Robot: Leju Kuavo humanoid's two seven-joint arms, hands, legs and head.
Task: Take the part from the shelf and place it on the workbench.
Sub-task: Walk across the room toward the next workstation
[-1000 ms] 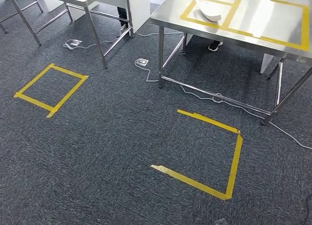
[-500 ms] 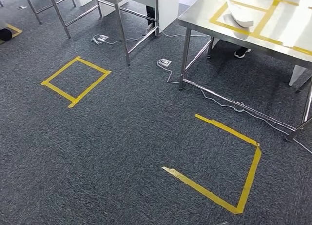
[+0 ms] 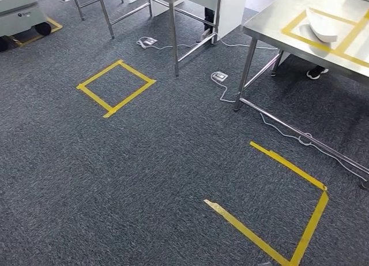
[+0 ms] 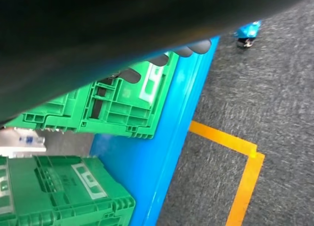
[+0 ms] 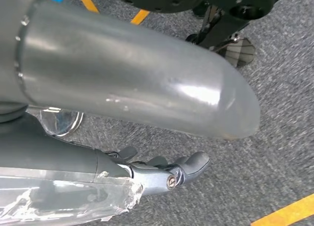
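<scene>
Whole head view swung leftward, white part (image 3: 321,25) on workbench (image 3: 278,21) now far right; fingers' state unclear.

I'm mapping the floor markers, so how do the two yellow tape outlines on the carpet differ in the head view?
The far tape square is closed on all four sides; the near tape outline is open on its left side. The far square looks smaller in the picture. The near outline lies beside the steel table; the far square lies in open carpet, left of it. Both are yellow tape on grey carpet.
</scene>
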